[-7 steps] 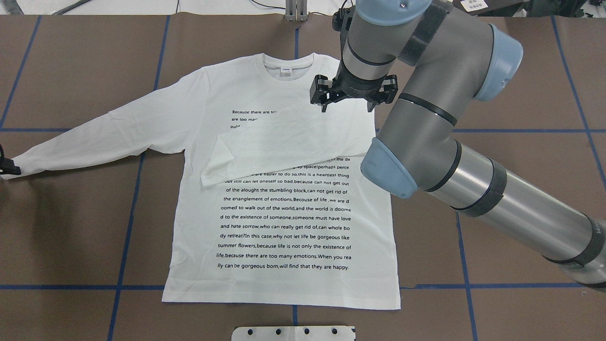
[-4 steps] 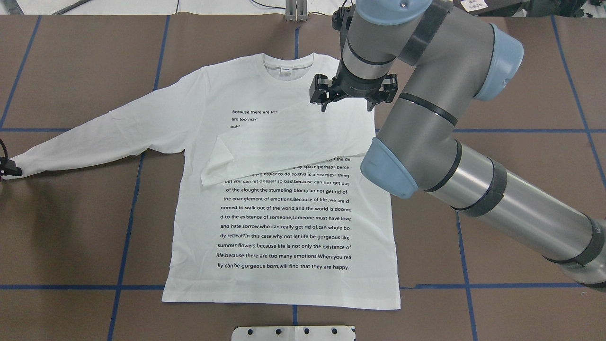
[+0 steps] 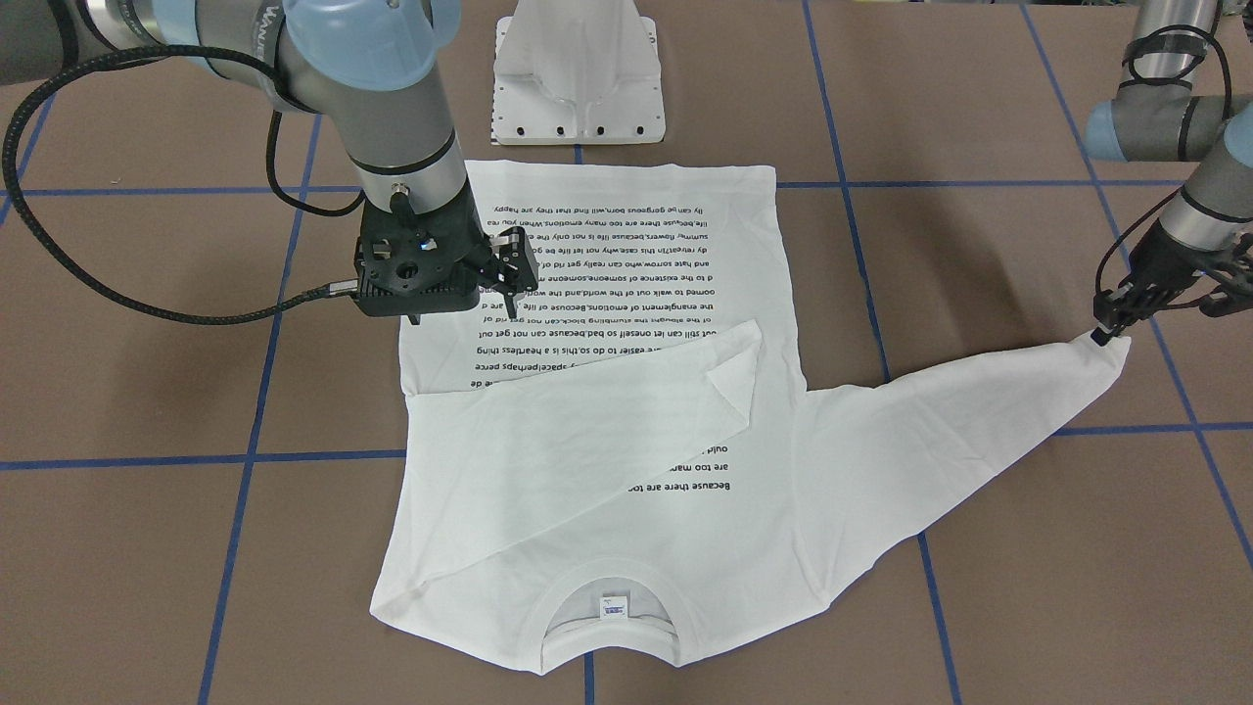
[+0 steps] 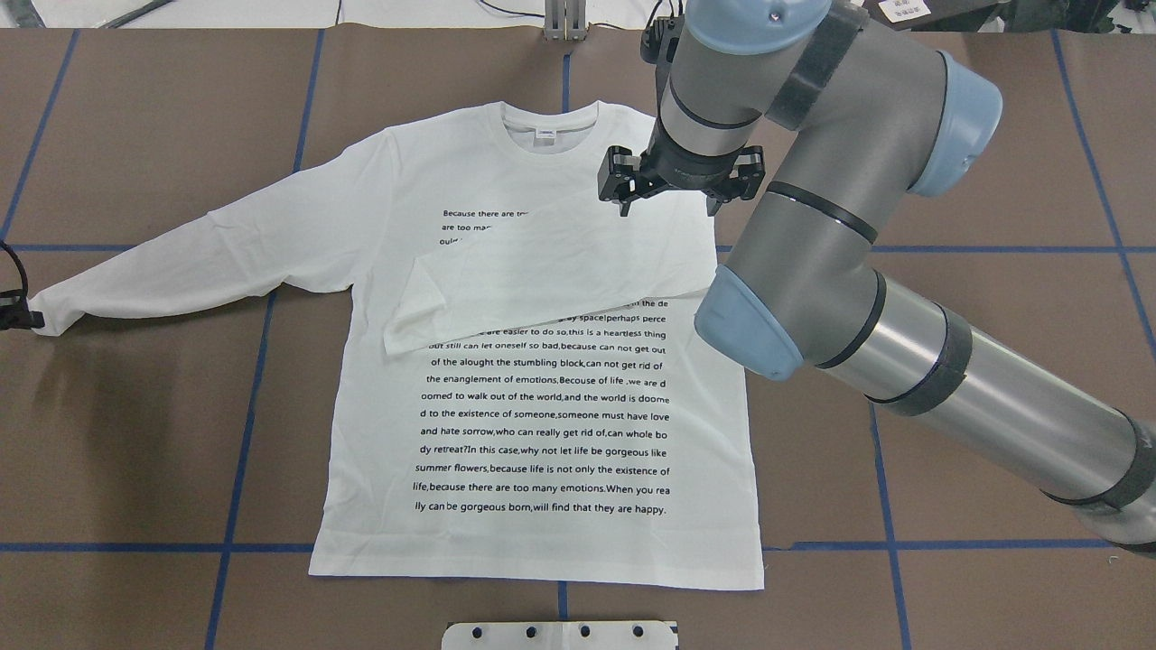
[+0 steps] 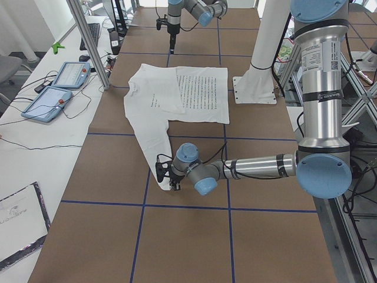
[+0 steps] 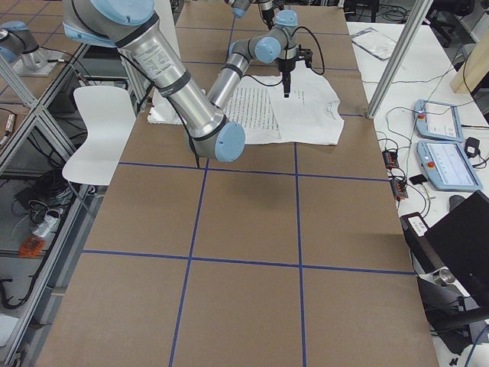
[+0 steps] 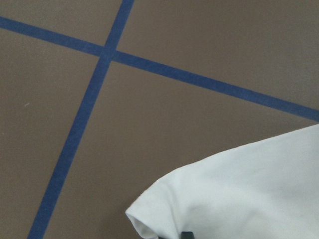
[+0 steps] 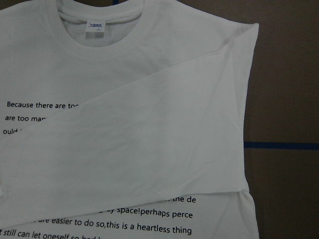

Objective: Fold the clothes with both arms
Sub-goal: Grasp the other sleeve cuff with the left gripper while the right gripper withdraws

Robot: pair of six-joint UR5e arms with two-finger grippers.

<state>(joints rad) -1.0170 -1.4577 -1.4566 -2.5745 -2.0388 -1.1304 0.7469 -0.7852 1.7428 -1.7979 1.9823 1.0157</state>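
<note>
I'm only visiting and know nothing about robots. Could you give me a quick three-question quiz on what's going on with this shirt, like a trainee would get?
1. True or false: the right gripper is clamped on the T-shirt.
2. Which part does the left gripper hold? A) the hem B) the collar C) the cuff of the outstretched sleeve
3. Fill in: the other sleeve already lies folded across the ____.

Key: 1. False. It hangs open above the shoulder area. 2. C. 3. Chest.
</note>
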